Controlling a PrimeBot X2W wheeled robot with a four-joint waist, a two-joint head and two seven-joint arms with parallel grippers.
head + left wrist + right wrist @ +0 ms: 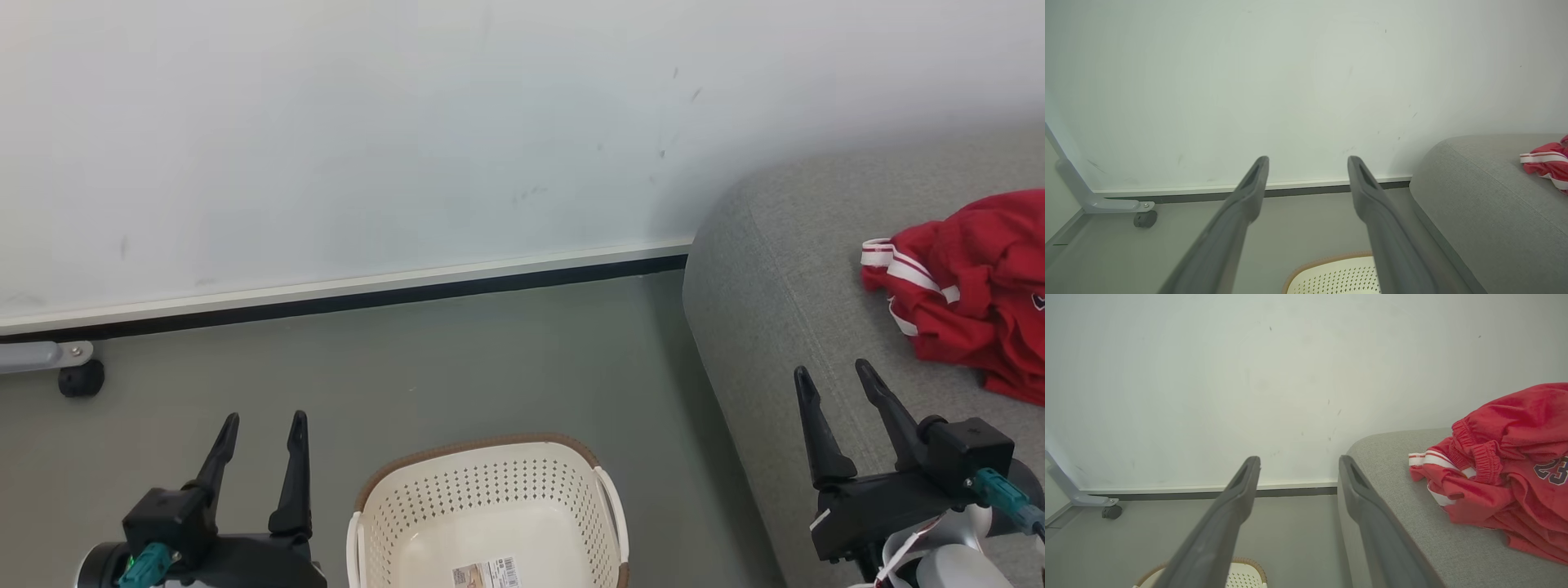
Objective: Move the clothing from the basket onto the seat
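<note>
Head view is showing the clothing (971,294) lying heaped on the seat (784,269) at the right, while the basket (482,443) is sitting on the floor to its left, its visible bottom bare except for a paper label (487,574). The left gripper (265,418) and right gripper (833,367) are both hanging open, holding nothing. The basket's near part is being cut off, so a garment may be hiding there. A careless swing of the right gripper, hovering near the heap, could be snagging fabric and dragging it off.
</note>
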